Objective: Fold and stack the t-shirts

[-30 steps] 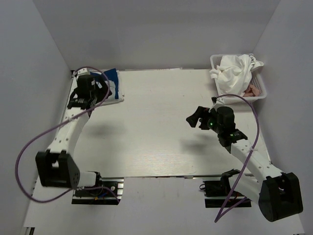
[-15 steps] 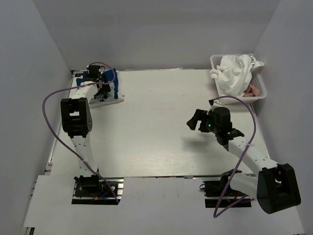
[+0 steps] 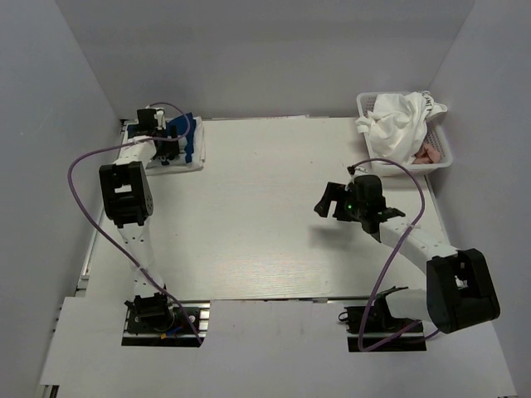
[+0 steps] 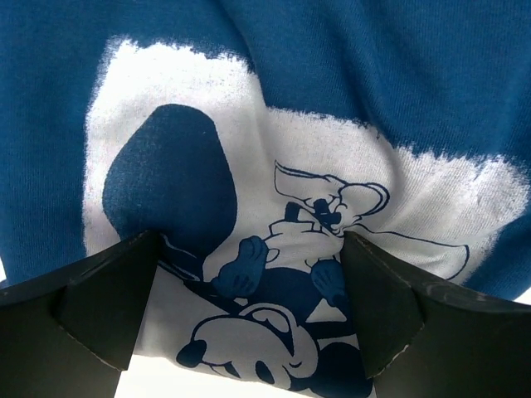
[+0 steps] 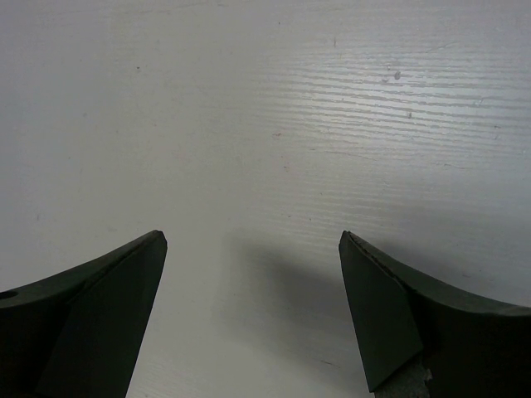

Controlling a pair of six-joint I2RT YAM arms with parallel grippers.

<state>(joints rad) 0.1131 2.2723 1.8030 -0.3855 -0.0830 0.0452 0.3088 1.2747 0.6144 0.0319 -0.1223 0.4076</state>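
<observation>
A folded navy blue t-shirt with a white cartoon print lies at the table's far left corner, with a white layer showing under its near edge. My left gripper is open right over it. In the left wrist view the print fills the frame and the open gripper straddles it, holding nothing. White t-shirts are heaped in the mesh basket at the far right, with a dusty pink one under them. My right gripper is open and empty above bare table, as the right wrist view also shows.
The table is white with grey walls on three sides. The basket stands against the right wall. Purple cables loop off both arms, the left one out over the table's left edge.
The left arm has stretched out toward the far left corner, and its gripper has come down over the navy t-shirt. The right arm's elbow has swung, but its gripper has stayed near the same spot.
</observation>
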